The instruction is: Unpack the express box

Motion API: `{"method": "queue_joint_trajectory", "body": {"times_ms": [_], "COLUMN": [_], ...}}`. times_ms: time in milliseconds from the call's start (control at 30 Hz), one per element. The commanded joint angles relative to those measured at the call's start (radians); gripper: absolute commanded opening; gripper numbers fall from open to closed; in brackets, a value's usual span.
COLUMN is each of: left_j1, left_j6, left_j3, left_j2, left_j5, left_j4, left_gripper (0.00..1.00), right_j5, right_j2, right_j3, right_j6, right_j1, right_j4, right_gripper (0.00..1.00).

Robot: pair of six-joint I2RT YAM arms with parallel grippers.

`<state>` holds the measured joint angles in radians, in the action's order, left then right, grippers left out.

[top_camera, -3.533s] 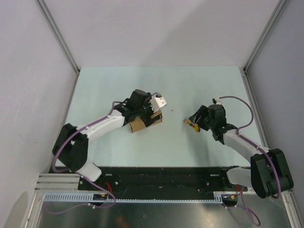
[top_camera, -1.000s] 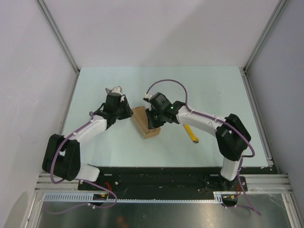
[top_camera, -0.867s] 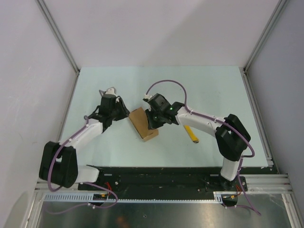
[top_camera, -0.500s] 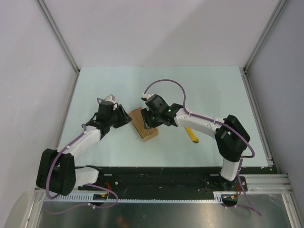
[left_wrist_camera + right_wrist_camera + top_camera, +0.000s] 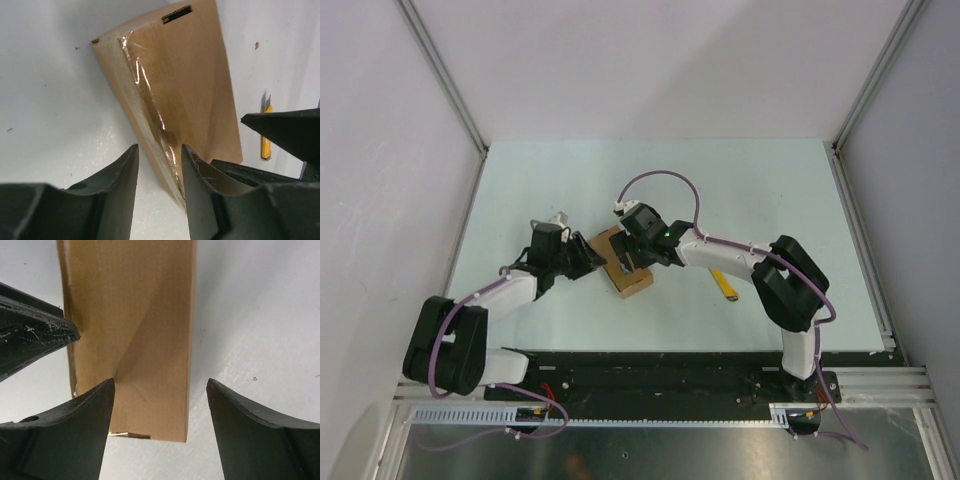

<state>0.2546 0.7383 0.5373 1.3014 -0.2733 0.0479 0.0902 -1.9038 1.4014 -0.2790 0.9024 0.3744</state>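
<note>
The express box (image 5: 636, 280) is a flat brown cardboard box lying shut on the pale green table (image 5: 770, 190), between the two arms. My left gripper (image 5: 588, 262) stands at its left edge. In the left wrist view the box's (image 5: 180, 85) clear-taped edge runs between the left gripper's (image 5: 159, 162) parted fingers; the right finger touches it and the left finger stands apart. My right gripper (image 5: 624, 260) hovers over the box from the right. In the right wrist view it (image 5: 160, 390) is open wide, its jaws astride the box's (image 5: 135, 315) near end without touching.
A slim yellow-and-black utility knife (image 5: 725, 283) lies on the table right of the box, under the right arm; a piece of it (image 5: 266, 145) shows in the left wrist view. The left gripper's fingertip (image 5: 35, 335) reaches into the right wrist view. Grey walls enclose the table.
My right gripper has opened wide and let go of the box. The left gripper has slid toward me along the box's left edge. The box turned slightly.
</note>
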Motion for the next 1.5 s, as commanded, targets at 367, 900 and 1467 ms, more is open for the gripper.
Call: {"method": "queue_joint_trajectory", "body": {"times_ms": [367,900,1467], "left_j1": [-0.043,-0.087,-0.112], "left_j6": [0.061,0.027,0.03], "left_j3": [-0.088,-0.152,-0.175], "left_j2": [-0.017,-0.05,-0.031], "left_j5": [-0.027,-0.009,0.031], "left_j4": [0.055,0.012,-0.077], "left_gripper": [0.38,0.3,0.14], "right_j5": [0.048,0.033,-0.006], "right_j2": [-0.084,-0.118,-0.143], "right_j3": [0.056,0.056,0.056], "right_j6": [0.014,-0.042,-0.12], "right_j1": [0.004,-0.017,-0.049], "right_j4": [0.001,0.018,0.029], "right_gripper": [0.78,0.69,0.54]}}
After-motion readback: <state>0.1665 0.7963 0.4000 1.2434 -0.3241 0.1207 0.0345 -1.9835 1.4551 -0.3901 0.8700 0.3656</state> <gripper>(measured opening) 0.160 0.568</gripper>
